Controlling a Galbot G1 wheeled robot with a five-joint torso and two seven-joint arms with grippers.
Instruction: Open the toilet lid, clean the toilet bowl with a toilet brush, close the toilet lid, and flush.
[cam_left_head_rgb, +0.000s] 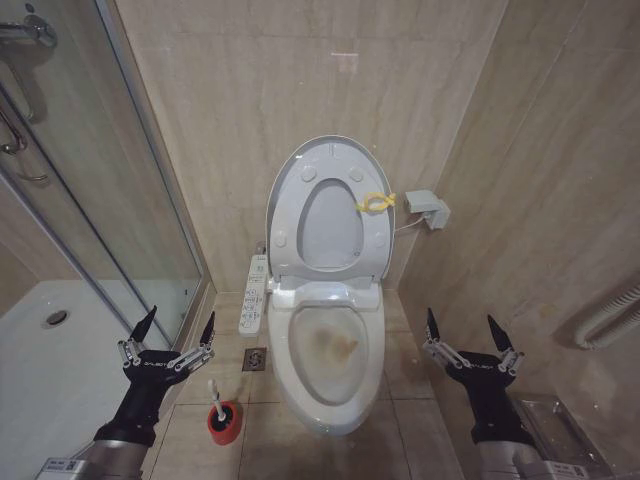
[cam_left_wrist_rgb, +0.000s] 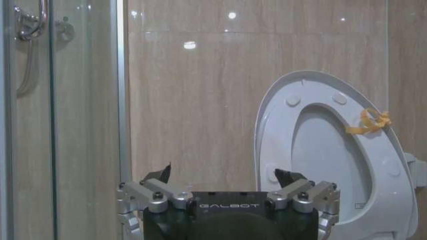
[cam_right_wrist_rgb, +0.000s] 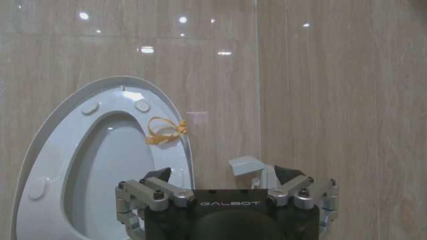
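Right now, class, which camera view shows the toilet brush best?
The head view: the toilet brush stands in its red cup holder on the floor, left of the toilet bowl. The wrist views face the wall and raised toilet lid instead.

My left gripper (cam_left_wrist_rgb: 225, 176) fingers spread apart, raised toilet lid (cam_left_wrist_rgb: 267, 130) and seat ring (cam_left_wrist_rgb: 380, 165) ahead, yellow tag (cam_left_wrist_rgb: 368, 122), glass shower door (cam_left_wrist_rgb: 80, 120) beside

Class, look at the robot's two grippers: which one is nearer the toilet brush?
The left gripper. It hangs open just above the toilet brush in its red holder, while the right gripper hangs open to the right of the toilet bowl.
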